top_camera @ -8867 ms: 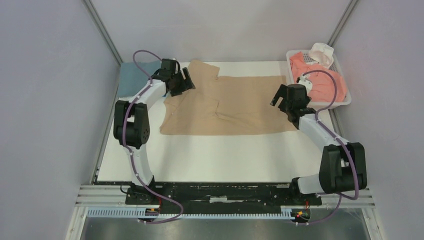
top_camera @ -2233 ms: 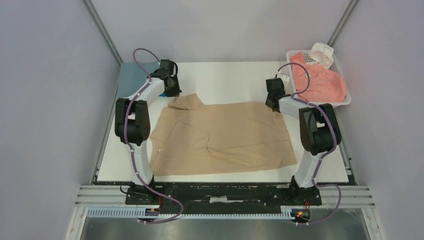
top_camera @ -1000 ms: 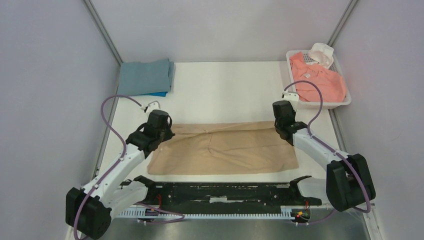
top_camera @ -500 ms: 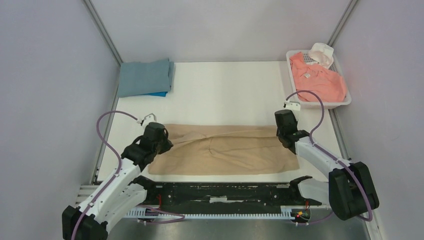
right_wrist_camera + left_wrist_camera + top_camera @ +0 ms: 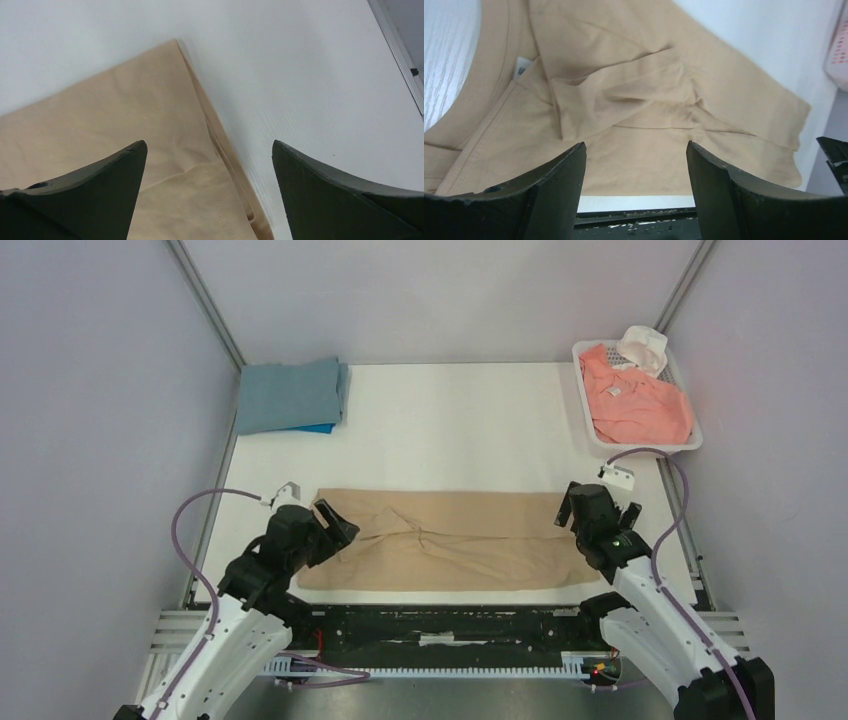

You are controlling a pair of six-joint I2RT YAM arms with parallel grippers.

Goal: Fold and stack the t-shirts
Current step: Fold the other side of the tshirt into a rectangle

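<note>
L hand (image 5: 635, 146) & R hand (image 5: 208, 143) both spread wide, empty, over folded tan t-shirt (image 5: 440, 540).

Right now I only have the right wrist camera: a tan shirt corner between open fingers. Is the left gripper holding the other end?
Observer: No. The left gripper is open and hangs over the collar end of the tan shirt, gripping nothing.
Operator: How does the whole shirt lie?
Observer: As a long band across the near side of the table, with bunched creases left of its middle.
Operator: Where is the stack?
Observer: A folded grey-blue shirt lies at the far left corner, with a bright blue shirt showing under its near edge.
</note>
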